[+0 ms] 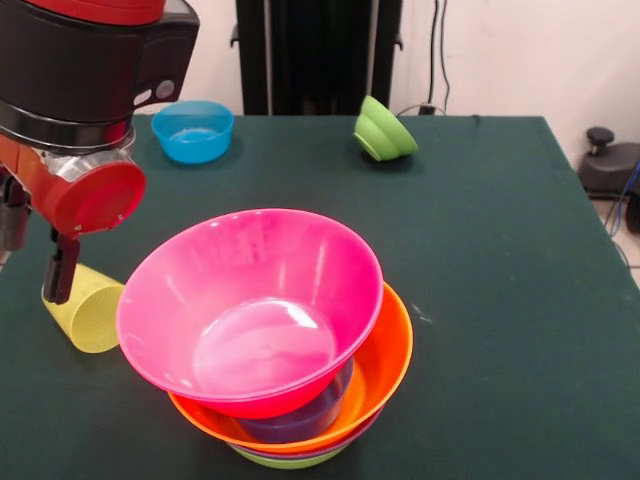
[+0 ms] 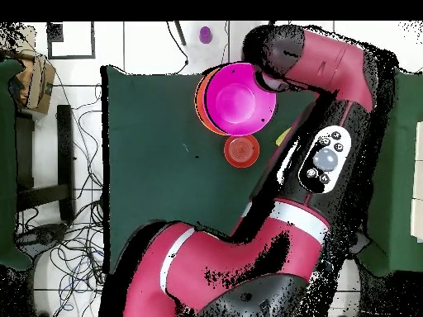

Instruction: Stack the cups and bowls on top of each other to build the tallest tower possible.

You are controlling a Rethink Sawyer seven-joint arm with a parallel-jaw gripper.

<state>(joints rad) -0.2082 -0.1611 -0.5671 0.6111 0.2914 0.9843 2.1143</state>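
The tower (image 1: 290, 400) stands at the table's near edge. A lime-green bowl (image 1: 290, 461) is lowest, a wide orange bowl (image 1: 385, 365) is above it, and a big pink bowl (image 1: 250, 300) sits tilted on top. A purple bowl (image 1: 305, 420) shows between them. From overhead the pink bowl (image 2: 240, 99) hides most of the pile. The yellow ribbed cup (image 1: 90, 305) lies on its side to the left of the tower. My gripper (image 1: 58, 270) hangs well above the table, overlapping the cup in the front view. It does not grip the cup.
A small blue bowl (image 1: 193, 130) stands at the far left. A lime-green bowl (image 1: 383, 128) lies tipped on its side at the far middle. A small red-orange bowl (image 2: 241, 150) shows only from overhead, beside the tower. My arm (image 1: 90, 70) fills the upper left.
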